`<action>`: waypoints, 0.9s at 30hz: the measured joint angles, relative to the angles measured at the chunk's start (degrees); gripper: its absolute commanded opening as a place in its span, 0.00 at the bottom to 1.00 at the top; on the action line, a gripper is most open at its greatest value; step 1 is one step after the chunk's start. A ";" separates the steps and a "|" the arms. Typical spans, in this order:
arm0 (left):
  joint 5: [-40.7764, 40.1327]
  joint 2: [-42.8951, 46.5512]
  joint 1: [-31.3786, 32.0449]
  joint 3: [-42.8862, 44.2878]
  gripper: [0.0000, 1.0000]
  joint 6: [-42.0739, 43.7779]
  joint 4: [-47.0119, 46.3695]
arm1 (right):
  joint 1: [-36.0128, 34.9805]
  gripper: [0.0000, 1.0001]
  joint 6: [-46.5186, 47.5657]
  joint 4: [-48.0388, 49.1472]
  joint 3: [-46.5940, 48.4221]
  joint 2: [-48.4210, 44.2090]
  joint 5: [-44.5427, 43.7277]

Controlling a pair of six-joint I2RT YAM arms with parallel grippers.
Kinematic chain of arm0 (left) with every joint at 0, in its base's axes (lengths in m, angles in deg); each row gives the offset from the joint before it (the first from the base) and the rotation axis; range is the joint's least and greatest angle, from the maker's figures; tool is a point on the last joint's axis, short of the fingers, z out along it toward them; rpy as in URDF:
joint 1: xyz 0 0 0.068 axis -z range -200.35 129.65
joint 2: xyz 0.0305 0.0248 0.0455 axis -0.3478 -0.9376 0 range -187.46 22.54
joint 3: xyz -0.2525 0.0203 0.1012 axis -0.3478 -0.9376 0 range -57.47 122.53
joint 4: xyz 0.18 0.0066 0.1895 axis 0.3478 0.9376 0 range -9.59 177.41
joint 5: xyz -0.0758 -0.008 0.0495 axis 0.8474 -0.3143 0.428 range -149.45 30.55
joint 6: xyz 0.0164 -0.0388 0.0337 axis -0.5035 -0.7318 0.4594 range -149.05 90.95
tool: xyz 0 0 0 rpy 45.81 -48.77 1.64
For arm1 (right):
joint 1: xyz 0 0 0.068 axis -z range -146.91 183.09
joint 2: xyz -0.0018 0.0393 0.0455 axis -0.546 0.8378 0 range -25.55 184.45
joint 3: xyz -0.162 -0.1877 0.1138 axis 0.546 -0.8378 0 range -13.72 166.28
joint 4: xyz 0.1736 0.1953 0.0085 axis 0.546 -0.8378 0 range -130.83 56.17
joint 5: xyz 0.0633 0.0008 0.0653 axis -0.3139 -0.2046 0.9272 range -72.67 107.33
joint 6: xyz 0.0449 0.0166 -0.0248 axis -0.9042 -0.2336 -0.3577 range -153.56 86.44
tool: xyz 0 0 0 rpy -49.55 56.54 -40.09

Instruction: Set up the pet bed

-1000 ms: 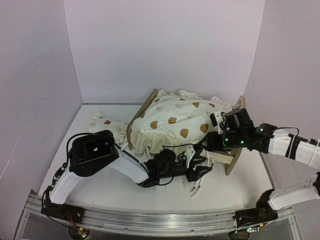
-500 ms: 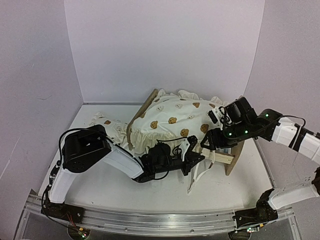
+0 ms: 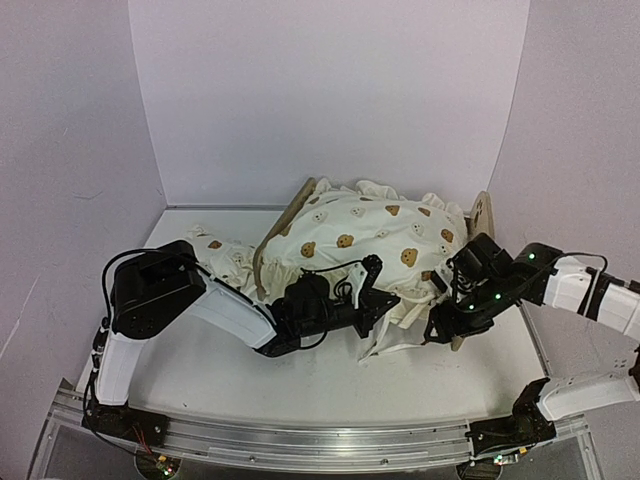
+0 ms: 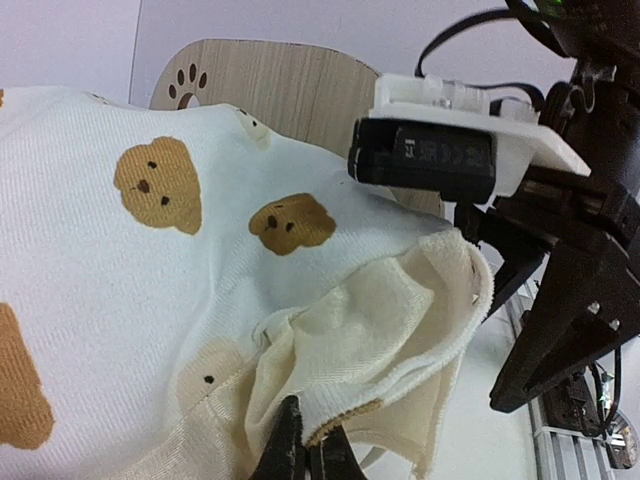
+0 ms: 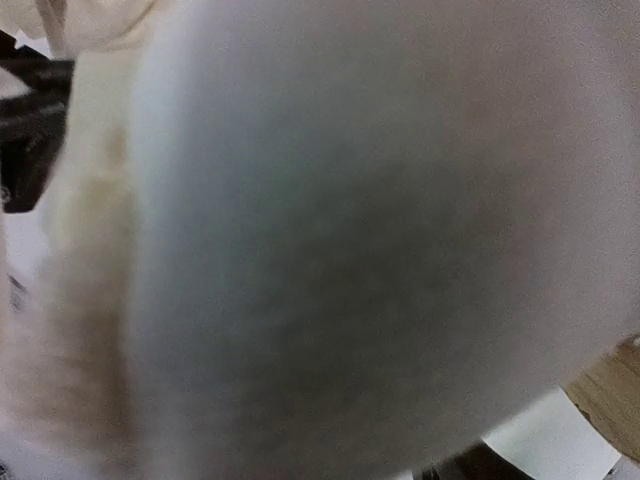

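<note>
Now | left fingers [image 4: 288,448] pinch cushion [image 3: 350,235] ruffle (open before) | right fingers [image 4: 560,320] shifted

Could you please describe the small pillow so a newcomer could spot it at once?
Find the wooden pet bed heaped with a large ruffled cushion. Left of it, on the table, lies the small pillow: same bear print, but far smaller.
</note>
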 measured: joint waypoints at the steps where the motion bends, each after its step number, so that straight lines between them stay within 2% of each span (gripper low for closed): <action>1: -0.13 0.00 -0.07 -0.11 0.00 -0.07 0.02 | -0.15 0.70 -0.61 0.90 -1.38 -0.44 -0.20; 5: -0.31 0.02 -0.44 -0.26 0.00 -0.74 0.02 | -1.81 0.65 -4.81 9.53 -10.29 -4.24 -2.01; 7: -0.28 0.02 -0.63 -0.26 0.00 -1.20 0.02 | -4.22 0.63 -8.15 16.92 -16.94 -6.73 -4.92; 10: -0.28 0.09 -0.70 -0.26 0.00 -1.46 0.02 | -10.86 0.56 -12.07 25.73 -23.78 -6.82 -15.28; 14: -0.26 0.17 -0.79 -0.48 0.00 -1.60 0.02 | -16.70 0.40 -14.01 34.36 -24.83 -3.21 -29.40; 19: -0.26 0.61 -0.79 -1.07 0.00 -1.53 0.09 | -18.12 0.42 -14.88 42.40 -25.03 0.48 -42.18; 20: -0.26 0.74 -0.79 -1.11 0.00 -1.51 0.11 | -18.12 0.37 -15.08 43.39 -25.29 1.09 -43.98; 23: -0.28 1.64 -0.79 -1.73 0.00 -1.51 0.11 | -18.23 0.00 -12.85 49.22 -28.09 1.53 -47.45; 25: -0.26 2.38 -0.79 -2.23 0.00 -1.51 0.15 | -18.27 0.00 -10.67 49.77 -28.24 1.66 -48.15; 27: -0.28 3.19 -0.81 -2.67 0.00 -1.49 0.13 | -18.16 0.00 -9.40 44.72 -24.30 1.51 -47.21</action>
